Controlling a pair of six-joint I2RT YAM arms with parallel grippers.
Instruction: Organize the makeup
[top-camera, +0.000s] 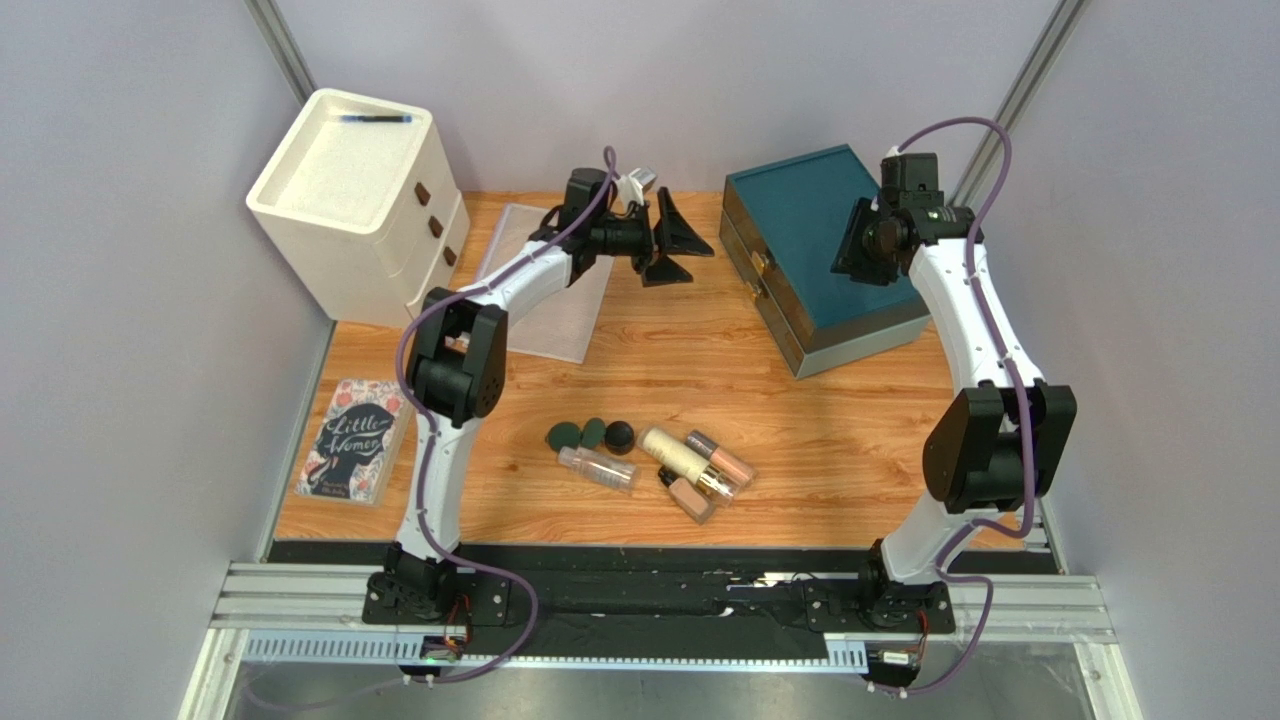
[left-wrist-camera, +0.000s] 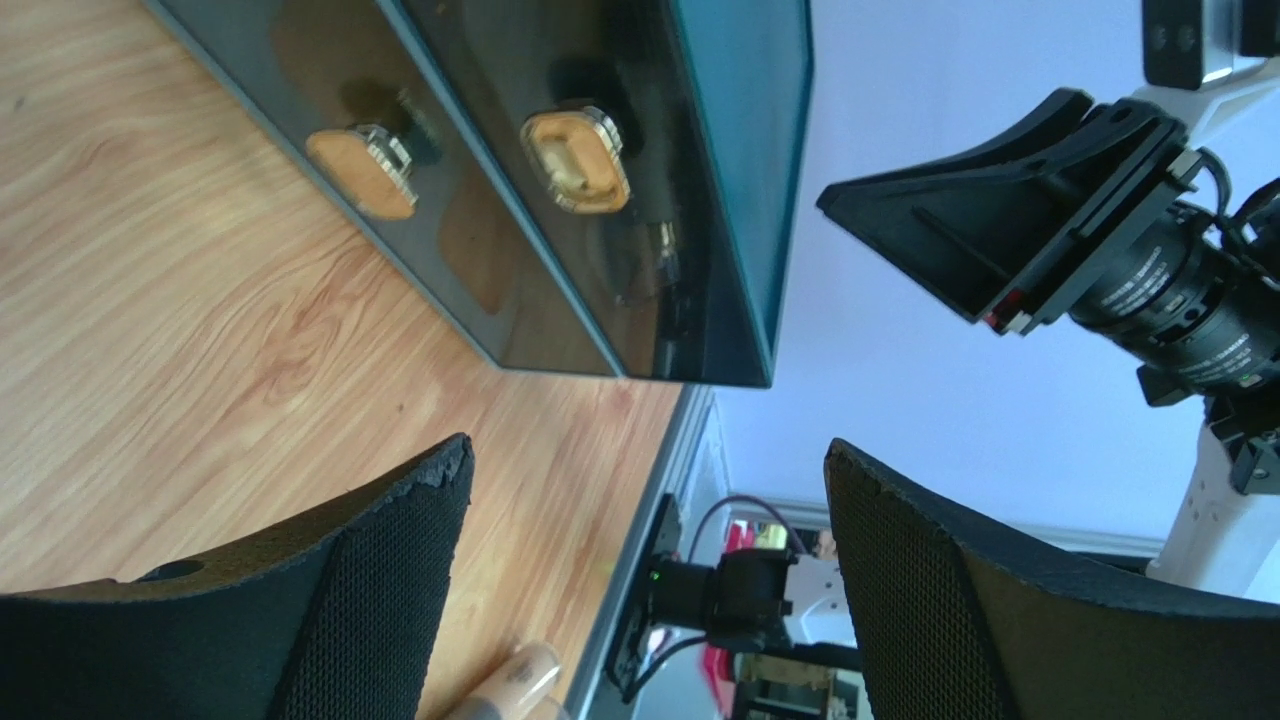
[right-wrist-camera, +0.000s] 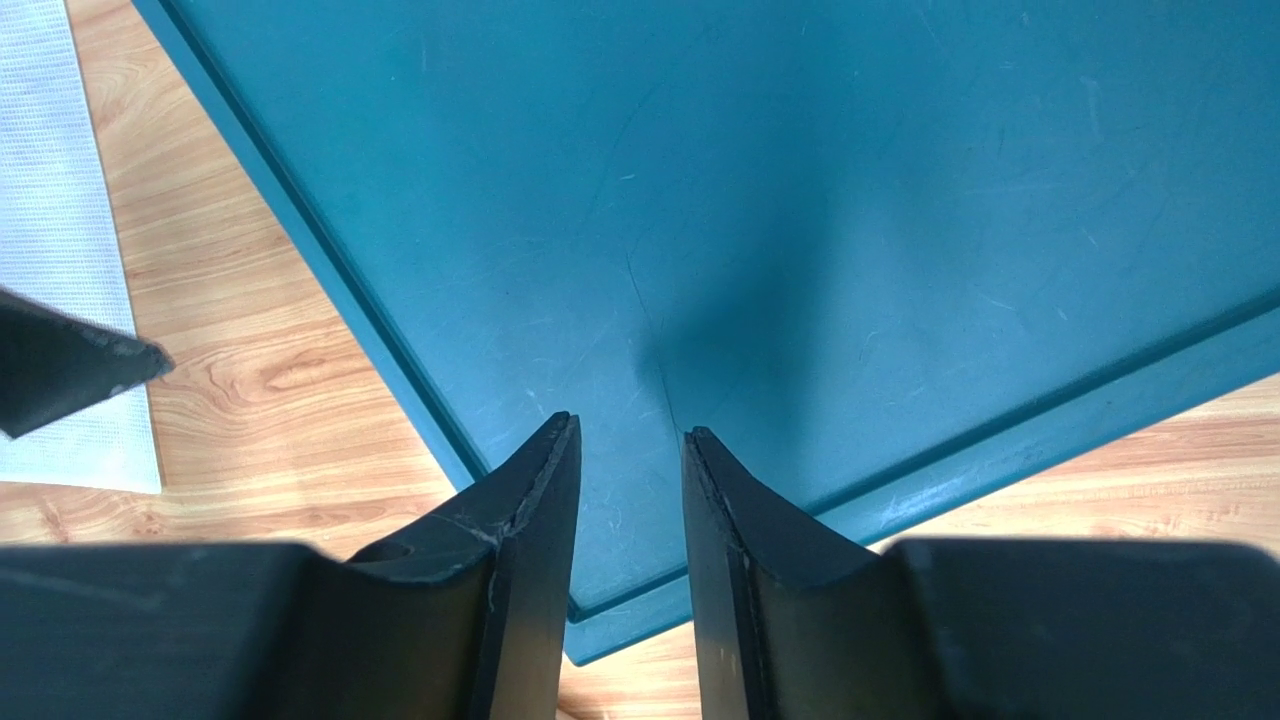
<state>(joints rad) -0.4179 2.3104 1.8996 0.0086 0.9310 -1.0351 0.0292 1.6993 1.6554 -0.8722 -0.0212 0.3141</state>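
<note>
Pale lilac walls (top-camera: 676, 75) close in a wood-grain table top (top-camera: 842, 435). Only the overhead view takes in the whole layout. A white three-drawer cabinet (top-camera: 361, 195) stands at the far left corner and an illustrated paperback book (top-camera: 355, 440) lies by the near left edge. A pale ribbed mat (top-camera: 564, 318) lies flat under the left arm, and a teal rectangular box (top-camera: 812, 225) sits at the far right.

The makeup, too, shows in full only from overhead. It lies loose on the table near the front middle, well apart from both grippers. Three dark round puffs (top-camera: 594, 432) sit in a tight cluster. Just right of them lie a clear tube (top-camera: 597, 470), a cream tube (top-camera: 672, 450), a pinkish-beige tube (top-camera: 720, 464) and a short beige bottle (top-camera: 690, 498), side by side at a slant.

The left wrist view adds the box's glossy dark front with two brass-coloured clasps (left-wrist-camera: 574, 158), barely visible from above. The right wrist view shows fine scratches across the lid.

The left gripper (left-wrist-camera: 646, 450) is in the air near the box's front, its fingers spread wide with nothing between them. The right gripper (right-wrist-camera: 628, 435) is over the lid, its fingers drawn close with a narrow slit left and nothing gripped. Whether they touch the lid cannot be told.
</note>
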